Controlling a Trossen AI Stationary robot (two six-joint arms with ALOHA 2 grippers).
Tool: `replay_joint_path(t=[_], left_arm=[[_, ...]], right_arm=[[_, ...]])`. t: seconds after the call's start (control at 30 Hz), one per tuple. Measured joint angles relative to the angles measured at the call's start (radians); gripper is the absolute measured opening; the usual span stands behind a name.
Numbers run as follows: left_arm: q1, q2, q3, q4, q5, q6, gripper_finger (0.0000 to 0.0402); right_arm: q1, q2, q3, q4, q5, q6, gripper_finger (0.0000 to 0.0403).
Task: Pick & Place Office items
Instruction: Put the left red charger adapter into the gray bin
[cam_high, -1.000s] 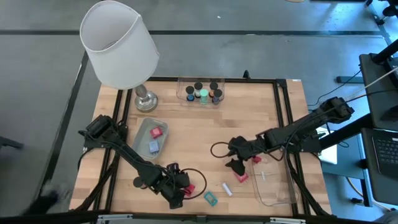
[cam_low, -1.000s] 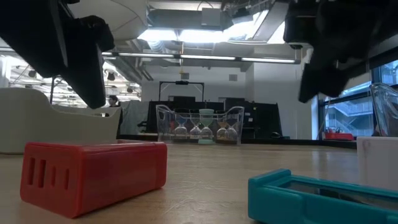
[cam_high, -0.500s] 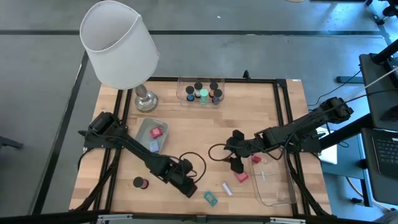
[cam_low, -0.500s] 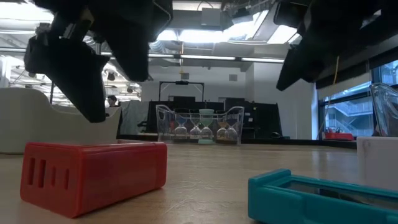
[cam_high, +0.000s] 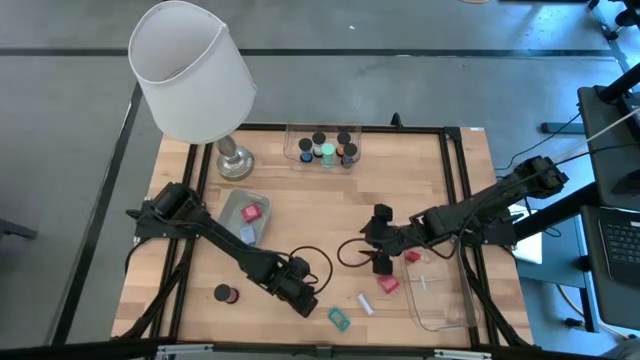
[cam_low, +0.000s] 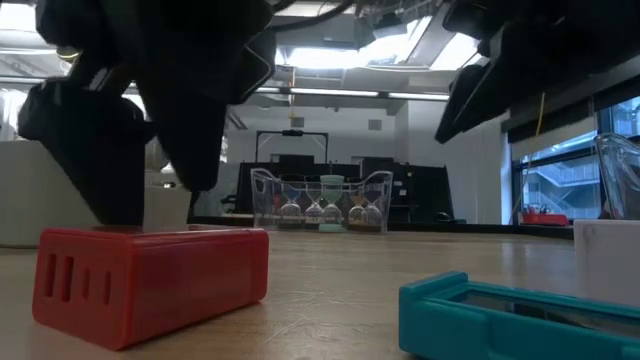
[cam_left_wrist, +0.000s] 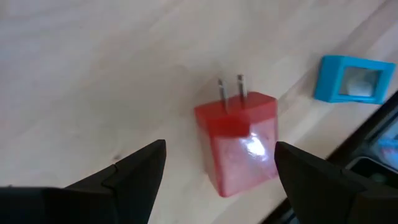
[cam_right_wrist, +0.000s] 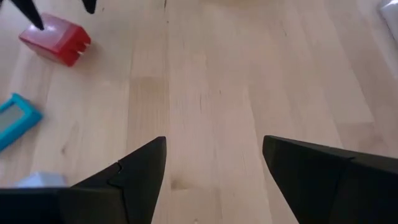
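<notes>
A red block (cam_left_wrist: 239, 149) with two metal prongs lies flat on the wooden table (cam_high: 320, 205), near its front edge. My left gripper (cam_left_wrist: 219, 148) hangs open just above it, pointing steeply down, one finger on either side; in the high view this gripper (cam_high: 300, 297) hides the block. The low view shows the block (cam_low: 150, 280) under the dark fingers (cam_low: 120, 150). A teal clip (cam_high: 340, 319) and a small white stick (cam_high: 365, 303) lie to the right of it. My right gripper (cam_high: 380, 264) hovers open over bare wood at mid-table, beside two red blocks (cam_high: 388, 284).
A dark cylinder with a red side band (cam_high: 226, 293) stands front left. Clear trays: one left (cam_high: 236, 228) with a red and a blue piece, one at the back (cam_high: 290, 148) with several cylinders, one front right (cam_high: 445, 310). A white-shaded lamp (cam_high: 190, 70) stands back left.
My left gripper has gone a little toward the table's right edge and down over the red block, rolling its wrist so that its fingers now straddle the block. My right gripper has rolled its wrist while staying about where it was. The block has not moved.
</notes>
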Motion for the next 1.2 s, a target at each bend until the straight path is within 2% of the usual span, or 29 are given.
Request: replay_joint_path(t=[0.07,0.23,0.47,0.6,0.7,0.87,1.2], left_arm=[[0.004,0.001,0.000,-0.002,0.001,0.013,0.0297],[0.004,0.001,0.000,0.000,-0.014,0.023,0.0297],[0.003,0.001,0.000,0.000,-0.014,0.051,0.0297],[0.003,0.001,0.000,0.000,-0.033,0.057,0.0297],[0.003,0.001,0.000,-0.001,-0.044,0.052,0.0297],[0.003,0.001,0.000,-0.001,-0.067,0.049,0.0297],[0.002,0.001,0.000,-0.004,-0.167,0.078,0.0297]], right_arm=[[0.014,0.000,0.000,-0.008,0.044,-0.014,0.0272],[0.066,0.000,0.000,-0.031,0.229,-0.035,0.0272],[0.104,0.000,0.000,-0.033,0.331,0.027,0.0272],[0.127,0.000,0.000,-0.033,0.512,0.094,0.0272],[0.141,0.000,0.000,-0.033,0.592,0.041,0.0272],[0.140,0.000,0.000,-0.033,0.513,-0.065,0.0272],[0.141,0.000,0.000,-0.025,0.174,-0.069,0.0272]])
